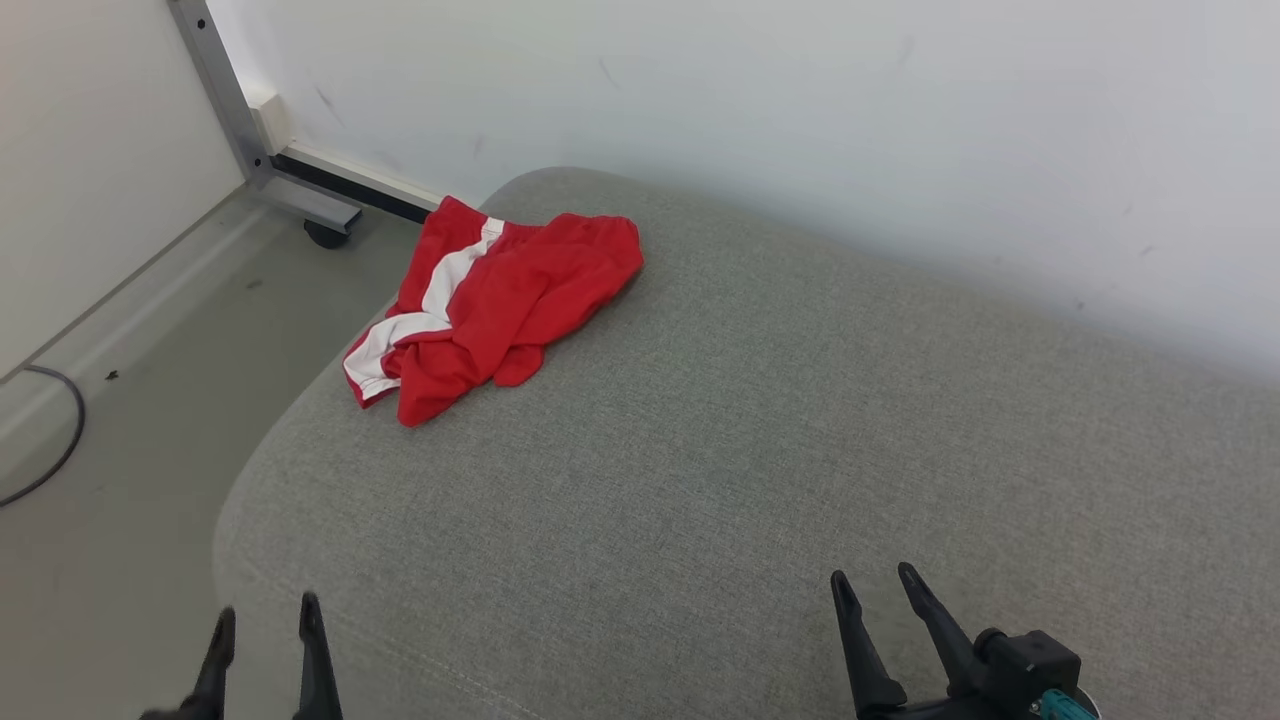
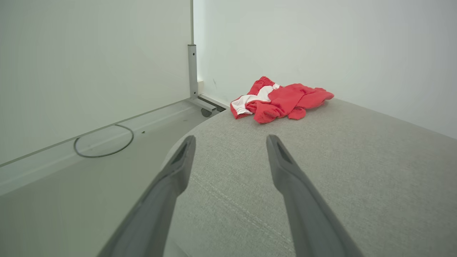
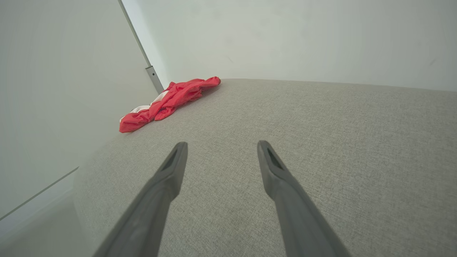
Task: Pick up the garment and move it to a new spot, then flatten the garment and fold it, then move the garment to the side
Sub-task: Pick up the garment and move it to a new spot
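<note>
Spread apart and empty, the left gripper [image 1: 268,605] and right gripper [image 1: 872,571] hover over the near edge of a rounded grey fabric cushion [image 1: 750,450]. A crumpled red-and-white fabric garment [image 1: 500,300] lies at its far left edge, well apart from both, with bare cushion between.

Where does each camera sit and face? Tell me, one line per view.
Head view: on the head, looking down at the grey fabric cushion; crumpled red-and-white garment far left; left gripper, right gripper open below.
Left wrist view: on the left wrist, facing the garment along its open fingers.
Right wrist view: on the right wrist, same; garment up-left.
All share: garment on cushion.
</note>
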